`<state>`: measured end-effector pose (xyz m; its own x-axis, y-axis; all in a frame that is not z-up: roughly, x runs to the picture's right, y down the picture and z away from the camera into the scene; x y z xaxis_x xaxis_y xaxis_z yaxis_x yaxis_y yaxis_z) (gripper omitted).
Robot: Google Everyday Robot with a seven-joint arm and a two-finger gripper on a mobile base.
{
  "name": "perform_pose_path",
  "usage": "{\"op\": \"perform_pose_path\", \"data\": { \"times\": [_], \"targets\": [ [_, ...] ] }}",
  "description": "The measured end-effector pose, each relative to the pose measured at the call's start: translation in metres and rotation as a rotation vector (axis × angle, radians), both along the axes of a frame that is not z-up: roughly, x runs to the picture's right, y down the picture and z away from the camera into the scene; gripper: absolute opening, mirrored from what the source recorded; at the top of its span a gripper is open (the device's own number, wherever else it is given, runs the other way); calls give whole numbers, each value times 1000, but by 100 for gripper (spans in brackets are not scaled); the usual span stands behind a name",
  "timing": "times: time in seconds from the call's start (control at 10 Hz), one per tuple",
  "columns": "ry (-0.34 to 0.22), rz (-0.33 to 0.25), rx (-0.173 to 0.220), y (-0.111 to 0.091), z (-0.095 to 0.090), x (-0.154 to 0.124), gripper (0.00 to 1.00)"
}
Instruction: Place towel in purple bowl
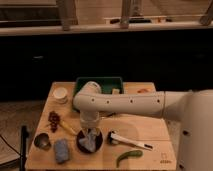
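The purple bowl (80, 143) sits near the front of the wooden table (150, 127), left of centre. A blue-grey towel (91, 142) lies bunched in it, with its top rising toward the gripper. My gripper (90, 131) points straight down right over the bowl, at the top of the towel. The white arm (125, 104) reaches in from the right and hides the middle of the table.
A green tray (100, 82) stands at the back. A white cup (60, 94), grapes (54, 120), a metal cup (42, 141) and a blue sponge (62, 150) lie to the left. A brush (127, 141) and a green pepper (129, 156) lie to the right.
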<state>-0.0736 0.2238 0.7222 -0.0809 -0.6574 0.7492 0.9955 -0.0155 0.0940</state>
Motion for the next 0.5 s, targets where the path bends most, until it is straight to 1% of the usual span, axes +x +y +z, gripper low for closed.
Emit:
{"op": "perform_pose_path", "data": {
  "times": [0.5],
  "targets": [
    [15, -4, 18, -20, -2, 8, 80]
  ]
}}
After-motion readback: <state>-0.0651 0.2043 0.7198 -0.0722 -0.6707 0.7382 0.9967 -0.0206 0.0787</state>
